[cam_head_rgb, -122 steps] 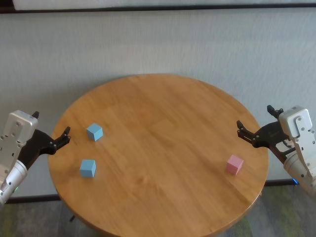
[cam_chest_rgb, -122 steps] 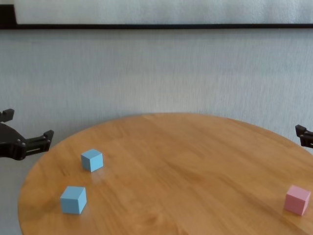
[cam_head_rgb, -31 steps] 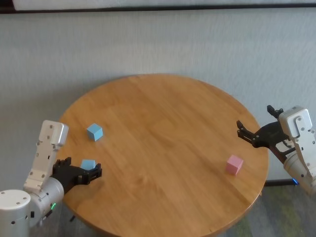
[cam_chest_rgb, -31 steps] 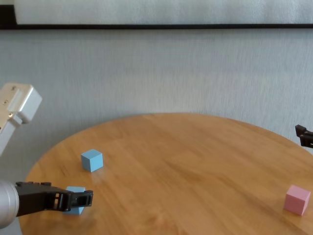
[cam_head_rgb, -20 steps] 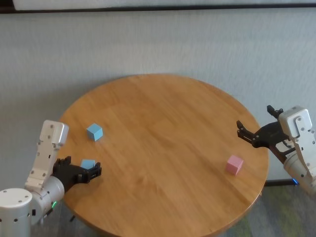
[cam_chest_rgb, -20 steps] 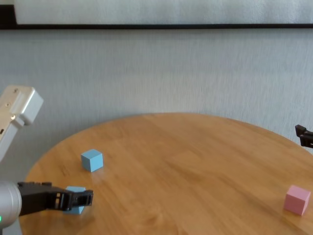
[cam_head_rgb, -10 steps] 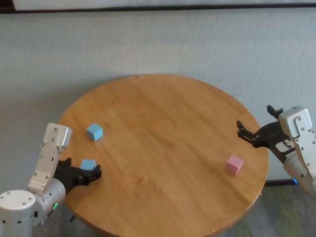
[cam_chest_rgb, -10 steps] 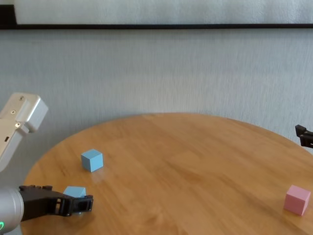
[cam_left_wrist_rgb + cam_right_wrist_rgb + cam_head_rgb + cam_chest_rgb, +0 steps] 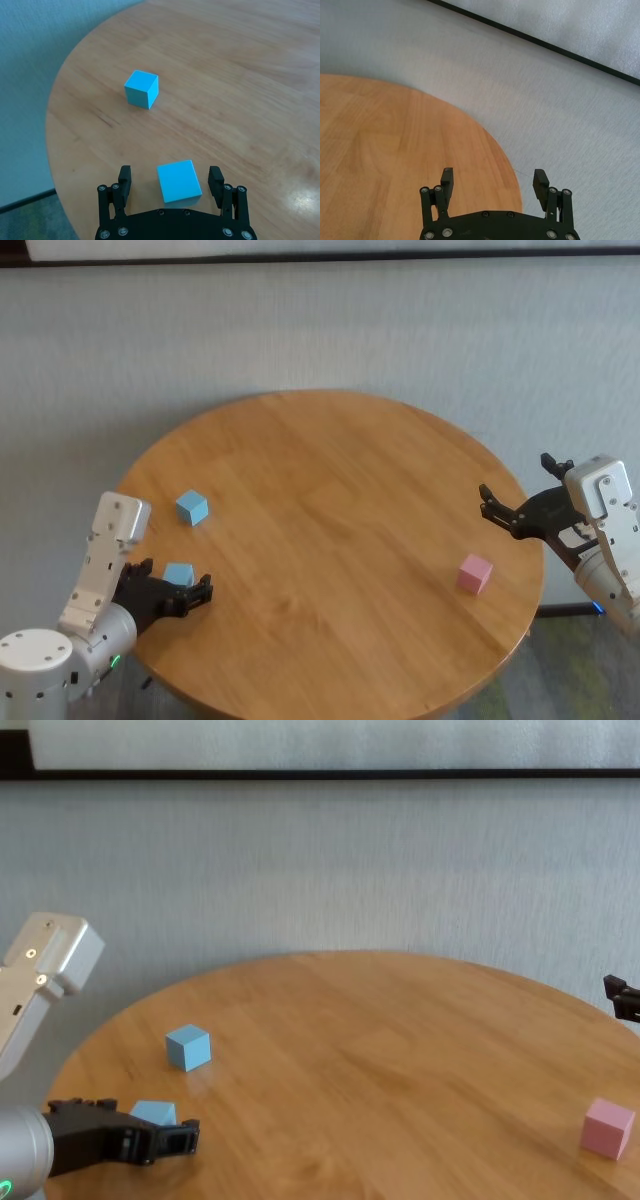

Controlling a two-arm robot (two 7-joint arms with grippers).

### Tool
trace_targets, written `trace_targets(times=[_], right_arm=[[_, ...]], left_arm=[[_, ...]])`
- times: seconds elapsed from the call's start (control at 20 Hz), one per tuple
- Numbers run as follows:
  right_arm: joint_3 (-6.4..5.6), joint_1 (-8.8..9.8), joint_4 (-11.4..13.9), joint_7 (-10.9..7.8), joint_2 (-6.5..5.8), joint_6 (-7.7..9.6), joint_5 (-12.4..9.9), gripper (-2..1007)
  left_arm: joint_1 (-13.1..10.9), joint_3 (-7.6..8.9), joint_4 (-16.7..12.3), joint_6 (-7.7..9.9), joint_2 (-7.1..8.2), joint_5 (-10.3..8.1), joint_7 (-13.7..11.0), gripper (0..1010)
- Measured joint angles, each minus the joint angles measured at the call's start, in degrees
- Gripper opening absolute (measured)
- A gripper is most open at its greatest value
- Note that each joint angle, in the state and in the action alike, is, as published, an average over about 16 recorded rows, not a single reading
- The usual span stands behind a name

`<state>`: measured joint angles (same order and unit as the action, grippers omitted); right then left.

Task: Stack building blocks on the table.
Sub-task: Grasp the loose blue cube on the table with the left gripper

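Straddling the near blue block (image 9: 179,181) with fingers apart, the left hand (image 9: 170,181) reaches around it at a low slant, nothing gripped.

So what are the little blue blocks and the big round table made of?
The near blue block and the far blue block look like matte foam or painted wood: flat colour, no shine, crisp edges. I cannot tell which. The table looks like varnished wood: orange-brown grain, plank seams, a soft glare.

Three small cubes sit apart, unstacked, on a round wooden table (image 9: 330,490): two light blue blocks (image 9: 191,507) (image 9: 178,573) left, one pink block (image 9: 475,573) right.
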<state>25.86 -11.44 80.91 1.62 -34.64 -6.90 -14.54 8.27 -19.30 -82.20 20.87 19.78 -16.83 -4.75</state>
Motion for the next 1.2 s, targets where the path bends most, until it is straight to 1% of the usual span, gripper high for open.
trace_targets(times=[0.35,0.5,0.65,0.9,1.2], right_arm=[[0.0,0.0,0.0,0.0,0.0,0.0,0.0,1005],[0.0,0.0,0.0,0.0,0.0,0.0,0.0,1005],[0.0,0.0,0.0,0.0,0.0,0.0,0.0,1005],[0.0,0.0,0.0,0.0,0.0,0.0,0.0,1005],[0.0,0.0,0.0,0.0,0.0,0.0,0.0,1005]], left_arm=[[-0.17,0.11,0.13,-0.16,0.06,0.42,-0.83,996],[-0.19,0.11,0.12,-0.03,0.12,0.51,-1.04,981],[-0.18,0.09,0.11,0.01,0.16,0.51,-0.99,945],[-0.19,0.09,0.1,0.02,0.14,0.47,-0.81,841],[-0.2,0.11,0.08,0.01,0.11,0.4,-0.68,649]])
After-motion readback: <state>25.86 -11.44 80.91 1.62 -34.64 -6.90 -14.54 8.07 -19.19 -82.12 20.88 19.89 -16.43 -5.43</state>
